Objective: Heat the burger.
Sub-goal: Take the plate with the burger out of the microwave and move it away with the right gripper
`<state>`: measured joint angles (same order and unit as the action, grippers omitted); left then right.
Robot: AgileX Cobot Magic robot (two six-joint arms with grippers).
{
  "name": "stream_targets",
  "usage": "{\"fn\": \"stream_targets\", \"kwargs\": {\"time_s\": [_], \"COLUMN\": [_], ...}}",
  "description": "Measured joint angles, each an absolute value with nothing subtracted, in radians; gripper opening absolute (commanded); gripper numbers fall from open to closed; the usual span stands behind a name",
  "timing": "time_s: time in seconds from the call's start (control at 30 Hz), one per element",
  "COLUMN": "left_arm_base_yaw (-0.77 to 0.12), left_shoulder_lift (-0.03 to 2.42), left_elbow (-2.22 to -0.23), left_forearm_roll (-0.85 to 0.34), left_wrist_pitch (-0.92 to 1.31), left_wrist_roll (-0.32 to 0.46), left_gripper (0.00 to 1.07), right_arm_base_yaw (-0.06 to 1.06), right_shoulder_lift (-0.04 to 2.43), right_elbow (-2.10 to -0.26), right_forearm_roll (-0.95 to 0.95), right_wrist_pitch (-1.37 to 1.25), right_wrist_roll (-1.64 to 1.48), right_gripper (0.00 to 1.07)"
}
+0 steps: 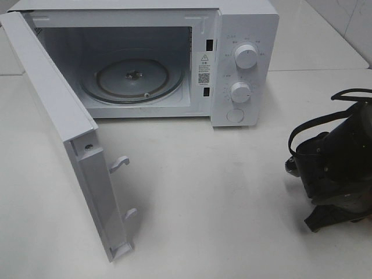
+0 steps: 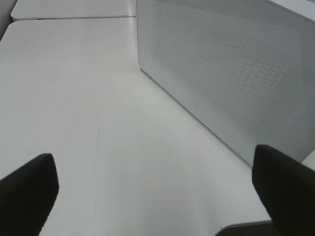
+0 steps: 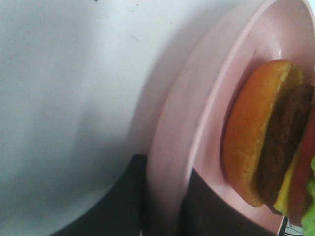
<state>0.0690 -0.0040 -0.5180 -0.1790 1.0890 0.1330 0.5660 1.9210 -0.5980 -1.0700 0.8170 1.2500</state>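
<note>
The burger (image 3: 268, 135) lies on a round pink plate (image 3: 197, 118) in the right wrist view, with its bun, dark patty, cheese and lettuce edge showing. My right gripper (image 3: 165, 209) is shut on the plate's rim, one dark finger under it and one on top. In the exterior high view only the black right arm (image 1: 337, 165) shows at the right edge; burger and plate are hidden there. My left gripper (image 2: 157, 196) stands open over bare table, nothing between its fingers.
A white microwave (image 1: 247, 29) stands at the back with its door (image 1: 58, 116) swung wide open to the left. Its glass turntable (image 1: 133, 78) carries nothing. The left wrist view faces the door's dotted outer panel (image 2: 236, 64). White table (image 1: 221, 197) lies in front.
</note>
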Motion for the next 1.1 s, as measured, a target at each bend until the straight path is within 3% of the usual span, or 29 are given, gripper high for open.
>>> {"fn": "stream_targets", "kwargs": {"time_s": [0.17, 0.23, 0.33, 0.37, 0.5, 0.77, 1.1], "left_arm_base_yaw": [0.069, 0.069, 0.069, 0.069, 0.069, 0.069, 0.069], "left_shoulder_lift": [-0.004, -0.004, -0.004, -0.004, -0.004, -0.004, -0.004], "left_elbow": [-0.518, -0.518, -0.518, -0.518, -0.518, -0.518, -0.518], "left_forearm_roll": [-0.179, -0.179, -0.179, -0.179, -0.179, -0.179, -0.179], "left_wrist_pitch": [1.089, 1.089, 1.089, 1.089, 1.089, 1.089, 1.089], "left_wrist_roll": [0.133, 0.133, 0.133, 0.133, 0.133, 0.133, 0.133], "left_gripper": [1.01, 1.01, 1.01, 1.01, 1.01, 1.01, 1.01], "right_arm_base_yaw": [0.545, 0.543, 0.543, 0.543, 0.542, 0.542, 0.542], "right_shoulder_lift": [1.974, 1.979, 1.98, 1.98, 1.955, 1.828, 1.517], "right_elbow": [-0.605, -0.607, -0.607, -0.608, -0.617, -0.616, -0.616], "right_forearm_roll": [-1.145, -1.158, -1.16, -1.159, -1.126, -1.012, -0.7], "right_wrist_pitch": [0.849, 0.858, 0.863, 0.869, 0.886, 0.835, 0.796], "right_wrist_roll": [1.325, 1.337, 1.337, 1.336, 1.302, 1.197, 0.846], "right_gripper": [0.14, 0.31, 0.37, 0.45, 0.56, 0.57, 0.57]}}
